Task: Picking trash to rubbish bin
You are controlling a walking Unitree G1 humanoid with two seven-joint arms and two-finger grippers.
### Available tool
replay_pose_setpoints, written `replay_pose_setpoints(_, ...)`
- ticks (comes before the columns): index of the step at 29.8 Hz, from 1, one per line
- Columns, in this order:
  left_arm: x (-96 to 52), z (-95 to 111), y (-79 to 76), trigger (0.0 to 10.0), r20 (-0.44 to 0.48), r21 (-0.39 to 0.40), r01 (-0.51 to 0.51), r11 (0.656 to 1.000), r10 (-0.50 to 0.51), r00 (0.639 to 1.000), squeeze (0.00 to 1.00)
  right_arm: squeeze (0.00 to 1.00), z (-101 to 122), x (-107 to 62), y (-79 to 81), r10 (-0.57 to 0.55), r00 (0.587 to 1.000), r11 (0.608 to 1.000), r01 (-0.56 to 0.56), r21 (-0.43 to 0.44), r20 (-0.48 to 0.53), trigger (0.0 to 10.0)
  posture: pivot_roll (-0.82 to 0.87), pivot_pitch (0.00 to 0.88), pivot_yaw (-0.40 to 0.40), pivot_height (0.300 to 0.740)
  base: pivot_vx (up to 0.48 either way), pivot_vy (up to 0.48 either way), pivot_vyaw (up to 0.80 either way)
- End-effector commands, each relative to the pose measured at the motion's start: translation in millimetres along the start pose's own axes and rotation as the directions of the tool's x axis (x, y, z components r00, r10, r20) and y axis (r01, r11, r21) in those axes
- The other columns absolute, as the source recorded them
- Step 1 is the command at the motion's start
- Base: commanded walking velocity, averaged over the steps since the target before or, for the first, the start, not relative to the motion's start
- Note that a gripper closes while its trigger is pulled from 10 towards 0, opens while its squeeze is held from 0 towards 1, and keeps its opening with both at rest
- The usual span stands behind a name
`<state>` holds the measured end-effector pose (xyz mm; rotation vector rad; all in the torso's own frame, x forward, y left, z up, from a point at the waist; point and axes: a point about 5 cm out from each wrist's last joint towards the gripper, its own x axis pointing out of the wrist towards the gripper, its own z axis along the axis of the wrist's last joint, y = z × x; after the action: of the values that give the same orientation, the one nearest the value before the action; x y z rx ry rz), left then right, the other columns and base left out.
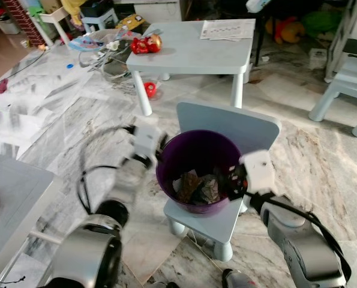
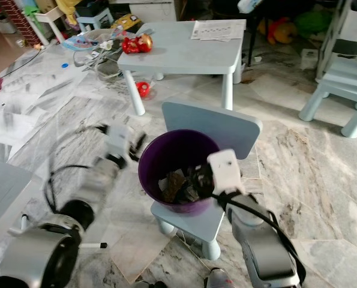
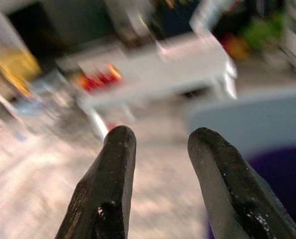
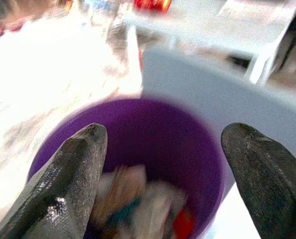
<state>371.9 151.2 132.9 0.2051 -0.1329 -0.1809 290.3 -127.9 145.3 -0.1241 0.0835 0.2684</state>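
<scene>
Your right gripper [image 4: 162,169] hangs over the round purple plastic rubbish bin [image 1: 166,174] at the centre of the head view, its two black fingers spread wide with nothing between them. Your left gripper [image 3: 160,144] sits just beside the bin's left rim, fingers parted by a narrow gap and holding nothing.

The bin stands on the seat of a small pale blue plastic chair [image 1: 226,123], whose backrest rises just behind it. Crumpled brown and grey trash [image 1: 196,187] lies in the bin's bottom.

The right wrist view looks at a slant down into the bin and shows you the trash as a blurred pale, teal and red heap, colours the head view does not bring out. The left wrist view, blurred, looks past the bin's rim toward the table.

Further up the frame stands a low pale blue table [image 1: 190,54] carrying a red and gold toy [image 1: 146,44] and a printed sheet of paper [image 1: 228,28]. A small red object [image 1: 149,89] lies on the marble floor [image 1: 58,114] under the table. Another pale blue chair [image 1: 346,84] stands at the right edge, and toy clutter fills the upper left.
</scene>
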Motion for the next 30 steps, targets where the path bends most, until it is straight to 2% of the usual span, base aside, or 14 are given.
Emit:
replay_pose_setpoints(1,-6.7,-2,12.4,10.0,0.024,0.020,-0.046,0.999,0.046,0.999,0.00,0.00,5,4.2,-1.5,-0.022,0.999,1.000,0.023,-0.006,0.038,10.0,-0.12,0.099,0.135,0.740,0.000,0.000,0.00)
replay_pose_setpoints(2,-13.5,2,23.7,10.0,0.070,0.038,-0.092,0.995,0.089,0.994,0.00,0.00,14,11.5,-5.8,-0.045,0.995,0.999,0.046,-0.007,0.084,10.0,-0.10,0.089,0.126,0.740,0.000,0.000,0.00)
replay_pose_setpoints(5,-32.3,11,41.8,10.0,0.160,0.069,-0.198,0.978,0.185,0.970,0.00,0.00,32,23.6,-12.8,-0.073,0.983,0.997,0.076,-0.012,0.167,10.0,-0.08,0.071,0.104,0.740,0.000,0.000,0.00)
replay_pose_setpoints(9,-43.7,19,48.2,10.0,0.199,0.042,-0.256,0.966,0.243,0.949,0.00,0.00,41,31.0,-15.1,-0.075,0.974,0.996,0.085,-0.041,0.213,10.0,-0.06,0.062,0.090,0.740,0.000,0.000,0.00)
replay_pose_setpoints(10,-55.3,27,53.0,10.0,0.219,0.025,-0.329,0.944,0.316,0.923,0.00,0.00,46,37.0,-16.1,-0.070,0.969,0.995,0.083,-0.046,0.238,10.0,-0.04,0.050,0.064,0.740,0.000,0.000,0.00)
replay_pose_setpoints(13,-66.4,36,52.9,10.0,0.239,-0.002,-0.383,0.924,0.372,0.897,0.00,0.00,51,44.4,-14.5,-0.053,0.964,0.996,0.070,-0.053,0.259,10.0,-0.03,0.046,0.051,0.740,0.000,0.000,0.53)
replay_pose_setpoints(21,-66.2,47,51.9,10.0,0.223,-0.011,-0.413,0.911,0.405,0.887,0.00,0.00,53,53.6,-6.2,-0.012,0.959,0.998,0.030,-0.059,0.283,10.0,-0.02,0.040,0.031,0.740,0.000,0.000,0.80)
replay_pose_setpoints(30,-59.8,53,53.9,10.0,0.186,-0.024,-0.428,0.904,0.424,0.886,0.00,0.00,52,55.0,-22.9,-0.045,0.956,0.996,0.065,-0.058,0.289,10.0,-0.04,0.041,0.040,0.740,0.000,0.000,0.80)
